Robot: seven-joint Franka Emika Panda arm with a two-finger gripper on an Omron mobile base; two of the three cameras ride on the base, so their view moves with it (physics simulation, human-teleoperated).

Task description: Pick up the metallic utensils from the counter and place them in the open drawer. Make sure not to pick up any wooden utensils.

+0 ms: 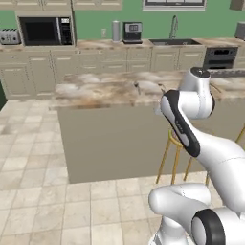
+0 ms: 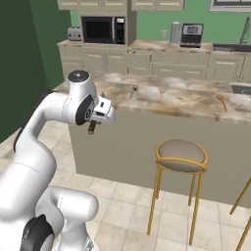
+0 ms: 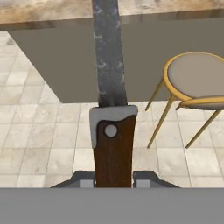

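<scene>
Stool on tiled floor; microwave.

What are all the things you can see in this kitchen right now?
knife: 1, grey blade with dark brown handle, held in the gripper, off the counter
counter: 1, beige-brown marbled, middle of the room over a tan panel
grey utensil: 1, small, on the counter
wooden spoon: 1, orange-brown, on the counter's right part
stool: 1 whole, yellow frame with grey seat, in front of the counter
microwave: 1, black, back wall
toaster: 1, silver, left of the microwave
coffee machine: 1, black, back counter
sink: 1, back counter
oven: 1, dark, back right
gripper: 1, dark fingers shut on the knife handle
</scene>
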